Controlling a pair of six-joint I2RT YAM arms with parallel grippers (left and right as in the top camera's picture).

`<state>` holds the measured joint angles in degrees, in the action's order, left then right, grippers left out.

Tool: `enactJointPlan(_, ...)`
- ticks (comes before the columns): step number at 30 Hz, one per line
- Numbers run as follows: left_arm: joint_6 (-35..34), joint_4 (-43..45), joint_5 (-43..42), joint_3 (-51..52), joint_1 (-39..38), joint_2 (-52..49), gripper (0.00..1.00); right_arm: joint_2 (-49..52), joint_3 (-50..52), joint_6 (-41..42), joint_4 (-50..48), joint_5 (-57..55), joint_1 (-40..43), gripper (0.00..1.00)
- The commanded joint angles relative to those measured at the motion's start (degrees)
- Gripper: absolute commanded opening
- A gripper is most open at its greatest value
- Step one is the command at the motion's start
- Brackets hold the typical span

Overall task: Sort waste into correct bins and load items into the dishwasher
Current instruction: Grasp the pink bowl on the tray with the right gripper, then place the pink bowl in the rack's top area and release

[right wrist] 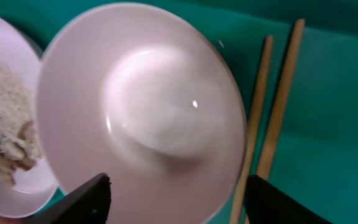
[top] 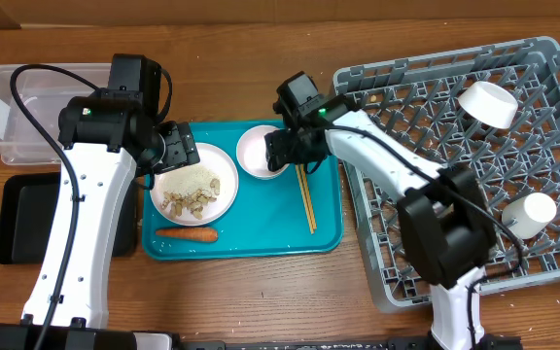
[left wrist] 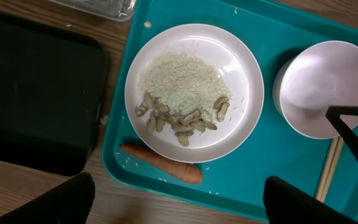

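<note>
A teal tray [top: 261, 233] holds a white plate [top: 222, 199] of rice and peanut shells [left wrist: 179, 118], a carrot [top: 187, 233], an empty white bowl [top: 256, 151] and wooden chopsticks [top: 306, 199]. My left gripper [left wrist: 179, 202] is open above the plate, holding nothing. My right gripper [right wrist: 179, 199] is open, its fingers on either side of the bowl's rim, next to the chopsticks [right wrist: 272, 106].
A grey dishwasher rack [top: 474, 165] at the right holds a white bowl [top: 487, 103] and a white cup [top: 530, 212]. A clear plastic bin [top: 27, 107] and a black bin [top: 22, 219] sit left of the tray.
</note>
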<state>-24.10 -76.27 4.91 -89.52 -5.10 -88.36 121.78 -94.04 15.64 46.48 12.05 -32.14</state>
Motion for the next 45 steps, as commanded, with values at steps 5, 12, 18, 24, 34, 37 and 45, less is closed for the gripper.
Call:
enactJointPlan(5, -0.8, 0.0, -0.5, -0.6, 0.3, 0.3, 0.89, 1.2, -0.5, 1.6, -2.6, -1.5, 0.1, 0.06)
enactJointPlan(12, -0.8, 0.0, -0.5, -0.6, 0.3, 0.3, 0.89, -3.4, -8.3, 1.2, 5.5, -12.2, 2.8, 0.04)
enactJointPlan(18, -0.8, 0.0, -0.5, -0.7, 0.3, 0.3, 0.88, -12.5, -16.4, 0.7, 13.7, -33.8, 6.9, 0.04)
enactJointPlan(24, -0.8, 0.0, -0.5, -0.6, 0.3, 0.3, 0.88, -17.3, -16.3, 5.8, 17.0, -66.7, 13.7, 0.04)
enactJointPlan(34, -0.8, 0.0, -0.5, -0.6, 0.3, 0.3, 0.89, -16.8, -3.5, 18.1, 13.9, -81.0, 24.2, 0.04)
enactJointPlan(37, -0.8, 0.0, -0.5, -0.6, 0.3, 0.3, 0.88, -16.2, 0.7, 18.1, 11.5, -81.0, 25.8, 0.04)
enactJointPlan(45, -0.8, 0.0, -0.5, -0.7, 0.3, 0.3, 0.89, -15.8, 11.1, 18.1, 6.2, -72.9, 25.6, 0.04)
